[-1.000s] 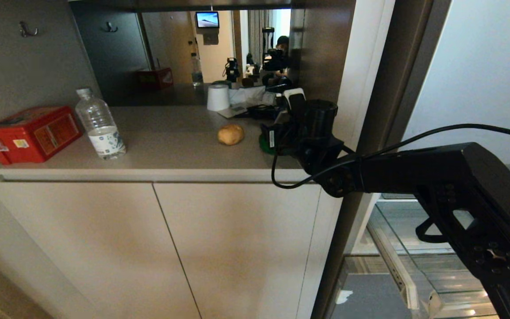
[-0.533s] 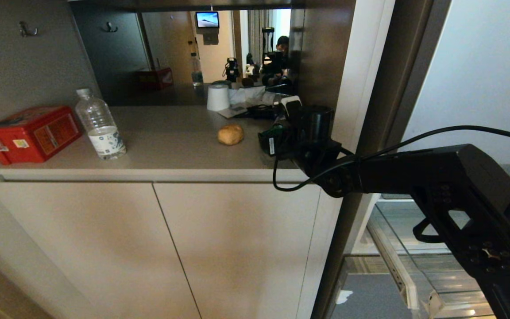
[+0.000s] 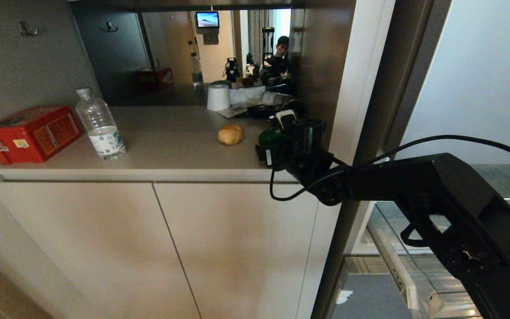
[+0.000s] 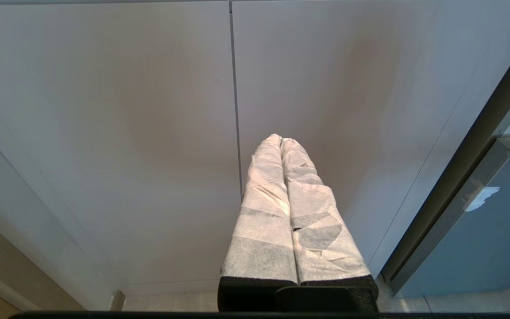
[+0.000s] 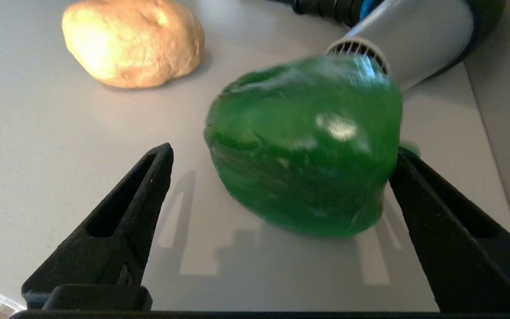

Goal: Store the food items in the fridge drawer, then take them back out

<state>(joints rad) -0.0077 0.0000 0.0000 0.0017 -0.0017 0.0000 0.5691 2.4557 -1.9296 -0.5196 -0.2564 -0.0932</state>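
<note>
On the counter (image 3: 171,146), right wrist view shows right tool (image 5: 277,164) spread around pepper (image 5: 303,150).

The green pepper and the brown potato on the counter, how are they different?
The green pepper is shiny and bright green; the potato is dull, tan and bumpy. The pepper sits between the right gripper's open jaws, while the potato lies apart from it, with nothing around it. The pepper is next to a grey dryer-like tool; the potato is not. Both are rounded, about the same size, and rest on the counter.
</note>
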